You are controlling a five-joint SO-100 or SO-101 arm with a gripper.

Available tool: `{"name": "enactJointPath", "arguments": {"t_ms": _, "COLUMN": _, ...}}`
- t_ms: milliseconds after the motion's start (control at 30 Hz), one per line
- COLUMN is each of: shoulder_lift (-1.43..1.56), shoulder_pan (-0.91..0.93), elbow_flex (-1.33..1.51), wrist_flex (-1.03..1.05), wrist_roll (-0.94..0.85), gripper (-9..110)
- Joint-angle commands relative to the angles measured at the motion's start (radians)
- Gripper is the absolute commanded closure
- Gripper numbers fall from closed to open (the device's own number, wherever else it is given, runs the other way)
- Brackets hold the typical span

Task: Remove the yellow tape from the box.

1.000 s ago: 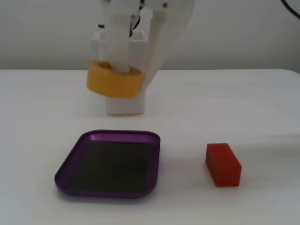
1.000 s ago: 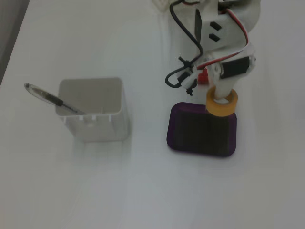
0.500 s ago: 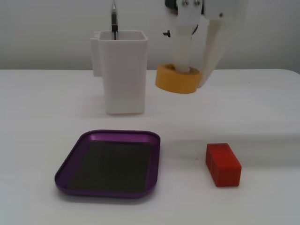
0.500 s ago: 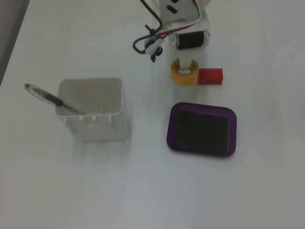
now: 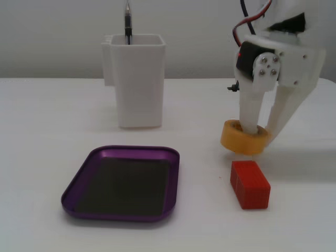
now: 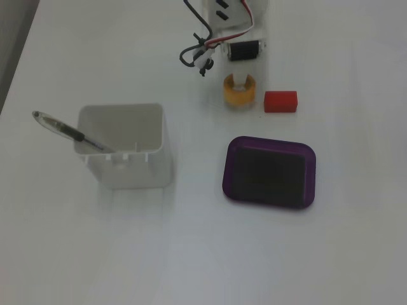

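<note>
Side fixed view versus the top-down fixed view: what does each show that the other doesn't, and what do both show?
Only the side fixed view shows the end effector with one finger through the yellow tape, the roll low beside the red block, and how tall the white container is.

Only the top-down fixed view shows the container's hollow inside with the pen leaning out, and the tape's open centre.

Both show the purple tray empty and the tape outside it.
</note>
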Motion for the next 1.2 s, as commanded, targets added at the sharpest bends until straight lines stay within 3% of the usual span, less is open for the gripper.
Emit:
{"name": "enactJointPath", "arguments": {"t_ms": 0, "shoulder_lift": 0.051, "shoulder_pan": -0.006, "elbow_flex": 0.054, "wrist_flex": -0.107, "wrist_roll": -0.008, "gripper": 102}}
{"name": "enactJointPath", "arguments": {"t_ms": 333, "shoulder_lift": 0.067, "shoulder_pan": 0.005, "elbow_flex": 0.067, "wrist_flex": -0.086, "wrist_roll": 0.005, "gripper": 96}}
{"name": "enactJointPath", "arguments": {"t_ms": 567, "shoulder_lift": 0.164, "shoulder_pan": 0.087, "elbow_flex": -0.152, "wrist_flex": 0.169, "wrist_roll": 0.011, "gripper": 91}}
{"name": "enactJointPath", "arguments": {"t_ms": 833, "shoulder_lift": 0.565, "shoulder_pan": 0.08, "elbow_flex": -0.258, "wrist_flex": 0.405, "wrist_roll": 0.014, "gripper": 91}}
{"name": "enactJointPath", "arguments": {"t_ms": 1167, "shoulder_lift": 1.127, "shoulder_pan": 0.094, "elbow_flex": 0.298, "wrist_flex": 0.296, "wrist_roll": 0.012, "gripper": 92}}
